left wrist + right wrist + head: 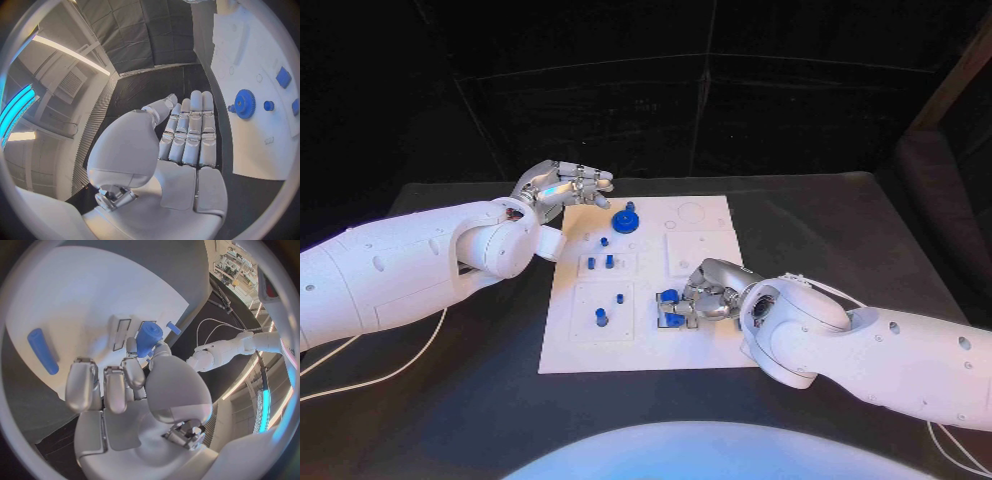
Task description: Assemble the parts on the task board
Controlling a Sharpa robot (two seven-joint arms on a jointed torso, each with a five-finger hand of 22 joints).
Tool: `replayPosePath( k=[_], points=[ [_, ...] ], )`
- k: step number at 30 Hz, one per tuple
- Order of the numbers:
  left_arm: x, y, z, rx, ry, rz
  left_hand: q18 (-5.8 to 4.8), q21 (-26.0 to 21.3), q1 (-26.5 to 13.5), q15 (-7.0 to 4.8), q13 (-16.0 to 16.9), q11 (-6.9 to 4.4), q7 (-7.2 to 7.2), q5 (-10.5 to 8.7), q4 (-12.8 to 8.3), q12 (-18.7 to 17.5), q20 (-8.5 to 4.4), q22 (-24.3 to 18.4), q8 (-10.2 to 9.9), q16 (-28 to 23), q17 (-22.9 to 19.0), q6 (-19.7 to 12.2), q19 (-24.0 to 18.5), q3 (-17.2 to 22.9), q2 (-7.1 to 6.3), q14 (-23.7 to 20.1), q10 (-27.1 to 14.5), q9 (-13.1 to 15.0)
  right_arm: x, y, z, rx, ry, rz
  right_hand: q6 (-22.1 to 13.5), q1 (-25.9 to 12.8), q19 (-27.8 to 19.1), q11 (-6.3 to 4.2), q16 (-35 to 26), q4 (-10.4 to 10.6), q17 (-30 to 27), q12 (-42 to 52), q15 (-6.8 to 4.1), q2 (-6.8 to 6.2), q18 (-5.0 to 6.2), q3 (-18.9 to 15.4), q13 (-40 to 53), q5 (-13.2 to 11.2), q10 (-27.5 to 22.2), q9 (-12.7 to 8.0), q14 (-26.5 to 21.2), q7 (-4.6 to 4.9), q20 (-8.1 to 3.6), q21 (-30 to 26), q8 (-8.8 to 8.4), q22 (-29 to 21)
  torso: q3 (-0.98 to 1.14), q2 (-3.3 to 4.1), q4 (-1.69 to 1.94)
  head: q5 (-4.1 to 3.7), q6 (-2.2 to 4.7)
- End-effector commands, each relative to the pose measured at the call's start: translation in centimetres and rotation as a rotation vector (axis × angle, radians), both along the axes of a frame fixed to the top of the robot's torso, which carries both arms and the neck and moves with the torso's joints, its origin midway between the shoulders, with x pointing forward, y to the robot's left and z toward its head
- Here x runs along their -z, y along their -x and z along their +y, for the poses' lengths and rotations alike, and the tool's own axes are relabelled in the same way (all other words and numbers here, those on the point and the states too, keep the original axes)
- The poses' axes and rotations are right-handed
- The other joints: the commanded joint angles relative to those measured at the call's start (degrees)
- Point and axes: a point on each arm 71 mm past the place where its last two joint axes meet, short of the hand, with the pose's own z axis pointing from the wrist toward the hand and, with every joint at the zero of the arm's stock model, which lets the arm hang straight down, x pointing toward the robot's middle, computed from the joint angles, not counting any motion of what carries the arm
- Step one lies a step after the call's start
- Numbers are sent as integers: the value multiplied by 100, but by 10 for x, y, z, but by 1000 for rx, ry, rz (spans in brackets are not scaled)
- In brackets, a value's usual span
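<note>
Right hand (708, 291) over task board (708, 350) near edge, pinching short blue cylinder (149, 337), axis parallel to the board. Left hand (564, 186) empty, fingers together, beside blue gear (626, 221) at board's far edge.

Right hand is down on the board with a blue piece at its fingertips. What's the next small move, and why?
Probably ease the right hand straight down to seat the blue cylinder it pinches, since that part sits right at the recessed slots on the task board. The left hand is open beside the board near the blue gear, so nothing blocks it.
</note>
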Motion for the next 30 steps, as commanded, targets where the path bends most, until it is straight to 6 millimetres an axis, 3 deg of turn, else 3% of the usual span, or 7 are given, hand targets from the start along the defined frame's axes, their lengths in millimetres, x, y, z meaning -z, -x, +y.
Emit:
replayPosePath(
  k=[1, 4, 8, 12, 19, 23, 30],
  points=[
    [-2, 0, -2, 16, 8, -7, 62, -34, -61, 20, -8, 9, -9, -14, 2, 34, 32, -6, 15, -40, -5, -44, -12, -24, -16, 16, -37, -9, 0, 0, 2, 4, 22, -4, -34, -232, 16, -21, 24, -20, 399, -43, -56, 30, -75, -138, 11, -542, 8, 8, 400, 28, -49, 17, 22, 2, 1, 0, -6, -2, 7],
    [-2, 0, -3, 18, 9, -7, 62, -34, -61, 20, -8, 9, -9, -14, 2, 34, 32, -6, 15, -40, -5, -44, -12, -24, -16, 16, -37, -9, -1, 0, 5, -4, 18, -17, -65, -527, 19, -22, 19, 16, 398, -78, -55, -44, -77, -318, 18, -1171, 11, 63, 399, 31, -52, 16, 56, 11, 0, -1, -5, -7, 9],
    [-1, 0, -4, 20, 9, -7, 62, -34, -61, 20, -8, 9, -9, -14, 2, 34, 32, -6, 15, -40, -5, -44, -12, -24, -16, 16, -37, -9, -1, 0, 6, -13, 24, -18, -84, -1012, 23, -24, 17, 39, 401, -114, -52, -238, -78, -319, 24, -1330, 9, 115, 399, 31, -53, 18, 93, 24, 2, -3, -6, -15, 2],
    [-1, 0, -4, 20, 9, -6, 62, -34, -61, 20, -8, 9, -9, -14, 2, 34, 32, -6, 15, -40, -5, -44, -12, -24, -16, 16, -37, -9, 0, 0, 6, -18, 42, -17, -161, -1542, 25, -11, -13, 36, 367, -227, -38, -562, -83, 107, -19, -1716, -32, 172, 390, 51, -42, 22, 110, 48, -1, -1, -4, -30, 5],
    [-1, 0, -3, 18, 8, -6, 62, -34, -61, 20, -8, 9, -9, -14, 2, 34, 32, -6, 15, -40, -5, -44, -12, -24, -16, 16, -37, -9, -2, 1, 5, -45, 36, -36, -198, -756, 32, -6, -6, -196, 390, -227, -43, -410, -88, 414, 34, -1063, -13, 230, 396, 45, -39, 34, 139, 82, 2, 0, -11, -14, -4],
    [-1, 0, -2, 17, 7, -6, 62, -34, -61, 20, -8, 9, -9, -14, 2, 34, 32, -6, 15, -40, -5, -44, -12, -24, -16, 16, -37, -9, -4, 2, 3, -57, 20, -49, -215, -193, 41, -9, 8, -416, 420, -226, -43, -362, -95, 449, 71, -990, -2, 267, 403, 45, -41, 53, 156, 126, 3, 4, -14, -11, -4],
    [-1, 0, -1, 15, 7, -6, 62, -34, -61, 20, -8, 9, -9, -14, 2, 34, 32, -6, 15, -40, -5, -44, -12, -24, -16, 16, -37, -9, -9, 5, -4, -74, -25, -78, -269, 138, 30, 6, -3, -551, 410, -271, -34, -355, -94, 396, 70, -774, -24, 282, 399, 64, -33, 46, 136, 120, 8, -1, -23, -14, -5]
  ],
)
